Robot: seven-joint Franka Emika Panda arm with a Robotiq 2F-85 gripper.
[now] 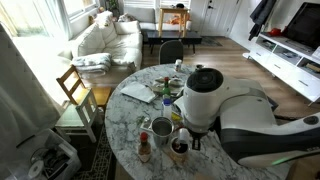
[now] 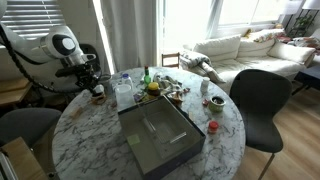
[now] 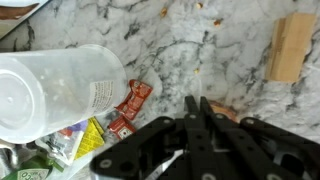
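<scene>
Claw (image 3: 197,125) pinched together, plastic cup (image 3: 55,90) and sauce packets (image 3: 128,105) beside, wooden block (image 3: 290,46) apart

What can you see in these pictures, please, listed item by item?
marble table: one, white with grey veins, round
tray: one, dark grey, middle of the table
plastic container: one, clear, on the table beside the packets
sauce packets: a few, red, just left of the gripper
wooden block: one, light brown, on the table, apart from the rest
metal cup: one, silver, on the table near the arm
dark chairs: two, black and dark grey, at the table
wooden chair: one, light wood, at the table
sofa: one, white, by the windows
robot arm: one, white
gripper: one, black, fingers together, over the table
</scene>
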